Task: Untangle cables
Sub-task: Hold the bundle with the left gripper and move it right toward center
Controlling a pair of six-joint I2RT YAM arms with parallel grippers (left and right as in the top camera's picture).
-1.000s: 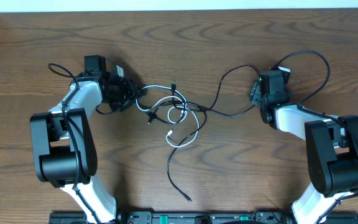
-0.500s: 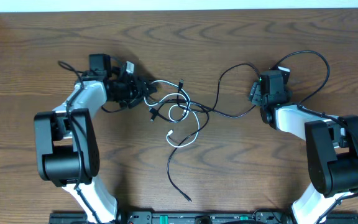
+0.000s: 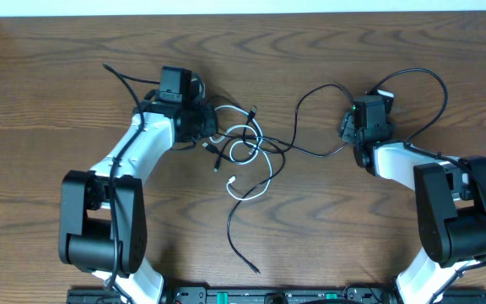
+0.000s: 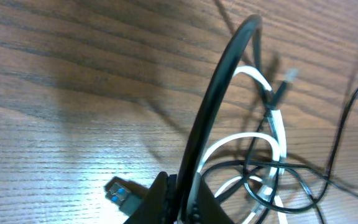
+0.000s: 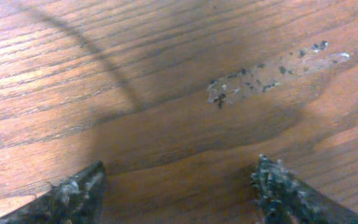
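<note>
Cables (image 3: 245, 149) tangled; left gripper (image 4: 182, 198) pinches black cable (image 4: 211, 106).

The left arm (image 3: 146, 143) has swung in toward the centre, bringing the left gripper (image 3: 207, 127) right up against the left edge of the tangle. Its jaws, half apart a moment ago, are now clamped on the black cable (image 4: 219, 93). The loops of the white cable (image 4: 280, 130) are pushed rightward and bunched tighter. The small black plug end (image 3: 253, 110) at the top of the knot now sits farther right.
</note>
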